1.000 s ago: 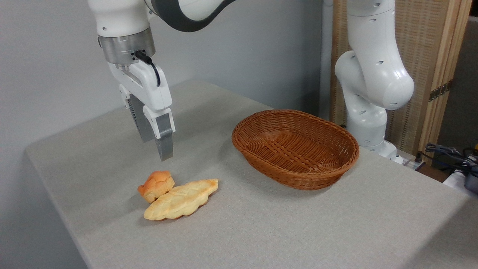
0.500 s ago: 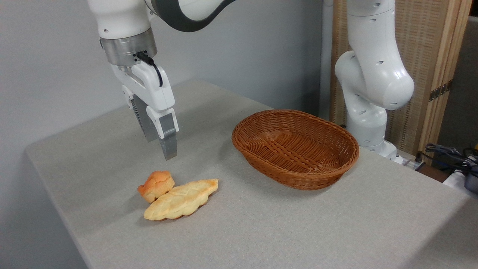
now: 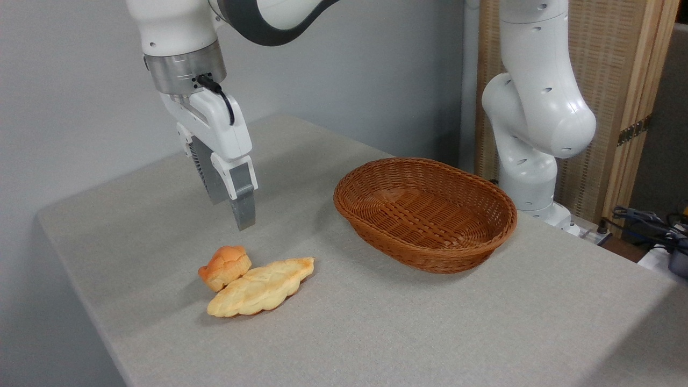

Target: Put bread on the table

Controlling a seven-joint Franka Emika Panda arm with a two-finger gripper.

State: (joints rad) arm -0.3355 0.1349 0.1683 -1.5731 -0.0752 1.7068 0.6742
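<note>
1 bun (image 3: 225, 266), 1 braided loaf (image 3: 260, 287), 1 basket (image 3: 424, 213), 1 pincer (image 3: 232, 210)

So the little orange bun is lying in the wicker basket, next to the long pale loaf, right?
Not quite. The camera view shows the bun lying on the grey table, not in the wicker basket. It is indeed next to the long pale loaf, touching it.

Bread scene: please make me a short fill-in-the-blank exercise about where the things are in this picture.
1. The small orange-brown bun lies on the ____, not in the basket.
2. The wicker basket holds ____ pieces of bread.
3. The bun touches the pale braided loaf on the loaf's ____ end.
4. The gripper hangs ____ the bun without touching it.

Missing words: table; no; left; above
</note>
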